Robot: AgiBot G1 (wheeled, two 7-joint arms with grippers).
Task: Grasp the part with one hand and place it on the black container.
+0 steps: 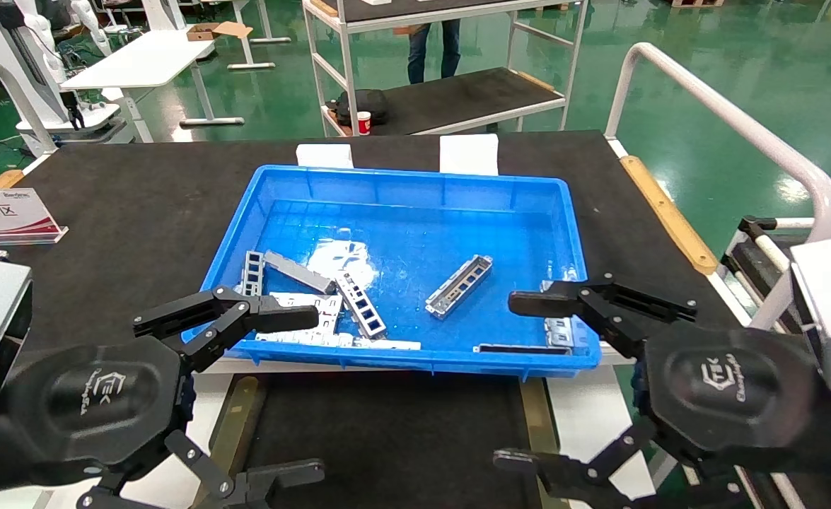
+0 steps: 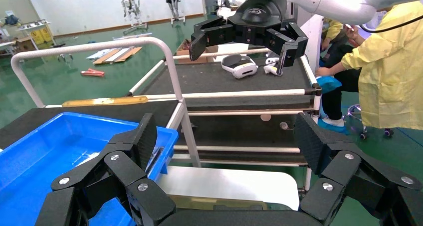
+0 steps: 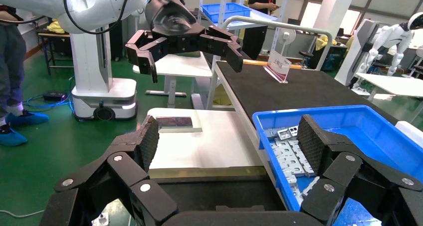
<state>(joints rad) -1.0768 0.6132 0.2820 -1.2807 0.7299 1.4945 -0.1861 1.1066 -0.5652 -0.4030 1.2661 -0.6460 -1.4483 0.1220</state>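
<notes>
A slim silver channel part (image 1: 459,285) lies alone near the middle of the blue bin (image 1: 415,178). Other silver strips (image 1: 360,305) and flat plates (image 1: 309,308) lie at the bin's front left, also in the right wrist view (image 3: 292,156). The black container (image 1: 387,431) with olive-tan rails (image 1: 235,424) sits in front of the bin, empty. My left gripper (image 1: 281,396) is open and empty over the bin's front left corner. My right gripper (image 1: 528,382) is open and empty over the bin's front right corner. Each wrist view shows the other gripper, left (image 3: 187,46) and right (image 2: 244,34).
The bin rests on a black table mat (image 1: 139,198). A sign stand (image 1: 5,215) is at the far left. A white tubular rail (image 1: 726,113) runs along the right side. Dark strips (image 1: 521,348) and a part (image 1: 560,329) lie by the bin's front right wall.
</notes>
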